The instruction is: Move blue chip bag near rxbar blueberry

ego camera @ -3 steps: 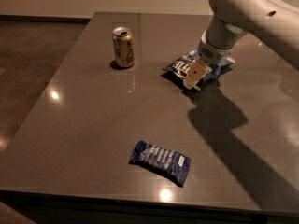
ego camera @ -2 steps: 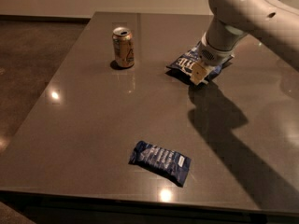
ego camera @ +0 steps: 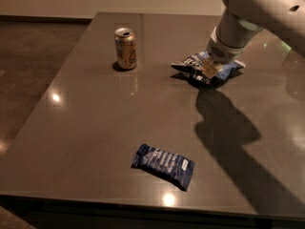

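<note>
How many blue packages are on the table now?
2. The blue chip bag lies far right, under the tool; the rxbar blueberry lies near the front edge. None seems hidden.

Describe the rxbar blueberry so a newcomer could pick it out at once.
Start at the grey table: the rxbar blueberry lies alone near its front edge, far from the gripper, which is at the blue chip bag toward the back right. It is a small, flat, dark-blue wrapper with pale text lines, unlike the puffy bag or the upright can.

Glossy grey table (ego camera: 95, 128), dark floor (ego camera: 28, 46)
</note>
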Motion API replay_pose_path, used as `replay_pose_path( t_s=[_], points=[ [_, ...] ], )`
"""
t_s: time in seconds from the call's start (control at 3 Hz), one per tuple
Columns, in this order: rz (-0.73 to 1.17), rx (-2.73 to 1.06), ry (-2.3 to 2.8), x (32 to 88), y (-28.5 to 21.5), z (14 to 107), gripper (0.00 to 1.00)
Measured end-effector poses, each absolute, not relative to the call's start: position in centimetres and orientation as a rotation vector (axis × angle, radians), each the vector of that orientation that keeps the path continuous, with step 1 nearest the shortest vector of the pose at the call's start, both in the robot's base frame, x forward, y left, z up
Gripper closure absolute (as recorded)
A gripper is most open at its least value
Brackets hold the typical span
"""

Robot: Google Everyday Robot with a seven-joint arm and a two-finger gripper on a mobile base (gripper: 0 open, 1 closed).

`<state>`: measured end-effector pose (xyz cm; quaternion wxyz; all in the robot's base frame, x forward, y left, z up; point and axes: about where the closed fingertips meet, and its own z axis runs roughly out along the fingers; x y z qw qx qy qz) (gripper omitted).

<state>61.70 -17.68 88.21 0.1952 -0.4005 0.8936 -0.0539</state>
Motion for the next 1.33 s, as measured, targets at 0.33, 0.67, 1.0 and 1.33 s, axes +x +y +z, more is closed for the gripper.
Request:
replay_pose_path(
  t_s=[0.33,0.67,1.0,1.33],
  points=[
    [-0.119,-1.259,2.439,58.8,-16.5,90.6,1.0],
    [-0.095,-1.335,2.409,57.2,-15.8,91.5,1.0],
    [-0.054,-1.454,2.383,54.2,-14.9,92.1,1.0],
    [0.005,-1.57,2.369,50.1,-14.7,92.6,1.0]
  ],
)
